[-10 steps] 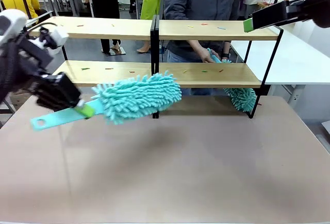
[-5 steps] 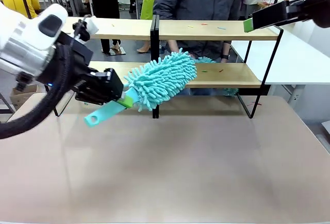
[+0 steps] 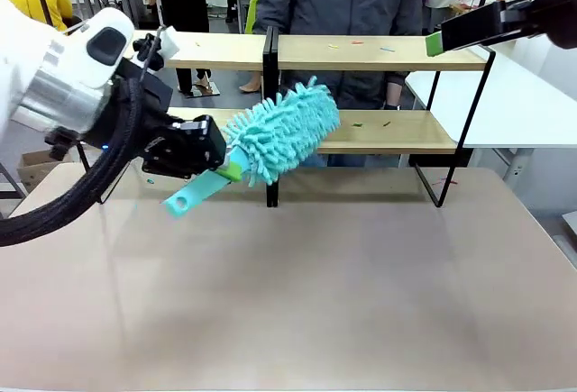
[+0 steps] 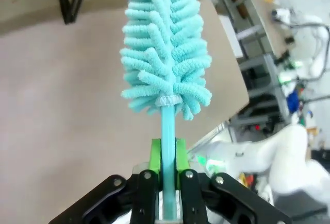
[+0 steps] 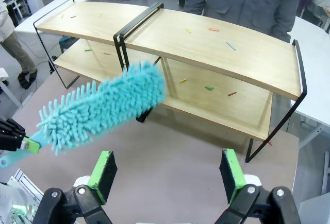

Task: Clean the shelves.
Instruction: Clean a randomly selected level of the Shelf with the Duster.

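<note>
Holds duster (image 3: 279, 131) by its flat handle in left gripper (image 3: 225, 168), jaws clamped tight on the handle. Points the duster's long axis up and away from the fingers (image 4: 154, 154), toward the black centre post of the shelves (image 3: 397, 131) at the table's far side. Crosses the lower tier's front edge with the head; cannot confirm contact with the board. Hovers right gripper (image 5: 167, 170) high near the upper tier's right end, jaws wide apart and empty. Note small coloured scraps (image 5: 230, 45) on both of the 2 tiers. Judged: sweep the lower board using the nearer left arm.
</note>
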`<state>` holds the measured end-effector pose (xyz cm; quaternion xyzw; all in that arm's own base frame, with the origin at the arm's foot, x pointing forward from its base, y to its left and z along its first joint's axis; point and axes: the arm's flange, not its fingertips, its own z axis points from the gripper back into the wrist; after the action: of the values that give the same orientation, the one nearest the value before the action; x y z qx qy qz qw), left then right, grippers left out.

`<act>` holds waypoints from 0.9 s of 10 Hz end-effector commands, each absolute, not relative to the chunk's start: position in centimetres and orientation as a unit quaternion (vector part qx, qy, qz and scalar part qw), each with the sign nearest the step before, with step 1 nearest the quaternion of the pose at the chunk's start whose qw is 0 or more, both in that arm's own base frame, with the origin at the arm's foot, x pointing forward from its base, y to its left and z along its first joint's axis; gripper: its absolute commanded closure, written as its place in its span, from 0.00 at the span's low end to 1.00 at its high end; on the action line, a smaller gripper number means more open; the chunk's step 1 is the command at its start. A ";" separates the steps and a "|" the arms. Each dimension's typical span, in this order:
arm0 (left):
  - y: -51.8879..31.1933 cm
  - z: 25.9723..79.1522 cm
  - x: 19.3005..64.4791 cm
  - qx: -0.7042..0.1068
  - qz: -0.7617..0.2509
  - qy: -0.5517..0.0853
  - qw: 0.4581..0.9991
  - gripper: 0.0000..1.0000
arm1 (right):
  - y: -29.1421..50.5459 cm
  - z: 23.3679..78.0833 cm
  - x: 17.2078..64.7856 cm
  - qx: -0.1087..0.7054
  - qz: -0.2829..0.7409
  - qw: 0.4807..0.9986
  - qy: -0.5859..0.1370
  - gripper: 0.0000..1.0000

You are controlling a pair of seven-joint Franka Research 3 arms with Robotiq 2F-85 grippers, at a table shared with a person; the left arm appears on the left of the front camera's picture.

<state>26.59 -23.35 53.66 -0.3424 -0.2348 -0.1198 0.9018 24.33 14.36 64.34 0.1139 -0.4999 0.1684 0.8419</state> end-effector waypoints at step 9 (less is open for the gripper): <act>-36.2 50.6 32.8 -0.260 0.012 -0.350 0.900 0.88 | 14.4 64.4 24.4 0.115 0.168 0.842 -0.500 0.00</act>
<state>31.88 -33.32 49.62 -0.2662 -0.3406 0.0045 0.9017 24.33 14.35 64.34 0.1139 -0.4999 0.1684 0.8419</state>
